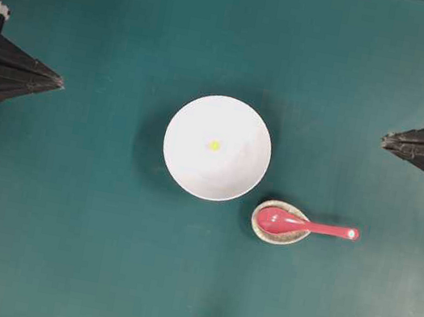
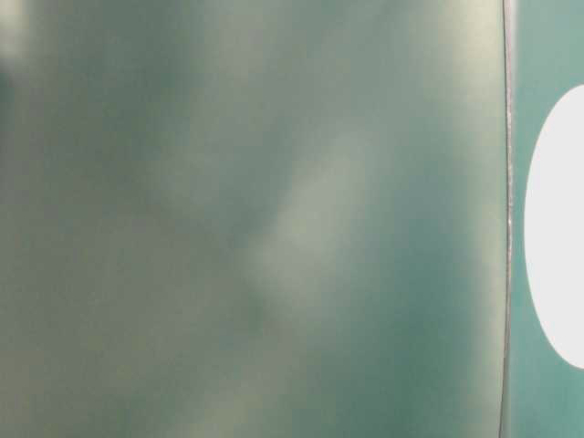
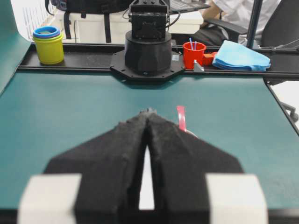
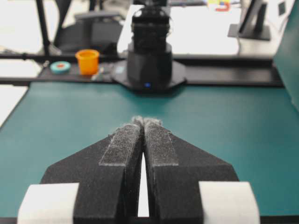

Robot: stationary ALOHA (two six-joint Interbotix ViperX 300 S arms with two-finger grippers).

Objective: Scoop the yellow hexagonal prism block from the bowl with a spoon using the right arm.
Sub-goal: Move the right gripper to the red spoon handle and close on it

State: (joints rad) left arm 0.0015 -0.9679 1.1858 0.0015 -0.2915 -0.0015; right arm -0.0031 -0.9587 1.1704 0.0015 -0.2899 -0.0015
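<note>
From overhead, the green counter point(image 1: 57, 246) carries a white bowl point(image 1: 217, 148) just about dead centre. In the bottom of the bowl sits the tiny yellow block point(image 1: 214, 145), alone, touching nothing but the dish. Toward five o'clock from the bowl, just beside its rim, a small speckled spoon rest point(image 1: 279, 223) holds the scoop of a red spoon point(image 1: 299, 224); the handle runs out toward three o'clock and ends in a white dot. At nine o'clock the left gripper point(image 1: 59, 83) points inward, its fingers clenched to a point on nothing. At three o'clock the right gripper point(image 1: 385, 140) mirrors it, fingers pressed together and empty. Both are well apart from the bowl and spoon.

The table-level view is mostly a blurred grey-green haze; only a slice of the bowl point(image 2: 558, 228) shows at the three o'clock edge.

From the left wrist, the left gripper point(image 3: 148, 112) has its fingers meeting at the tips. A strip of the spoon point(image 3: 181, 118) shows just past them toward one o'clock. Beyond stands the far arm's base point(image 3: 148, 51), with a yellow cup point(image 3: 48, 45) at ten o'clock and a red cup point(image 3: 194, 53) beside a blue cloth point(image 3: 240, 56) at two o'clock.

From the right wrist, the right gripper point(image 4: 144, 121) has its padded fingers clenched together, with bare counter point(image 4: 243, 121) ahead and an orange cup point(image 4: 87, 61) at eleven o'clock.
</note>
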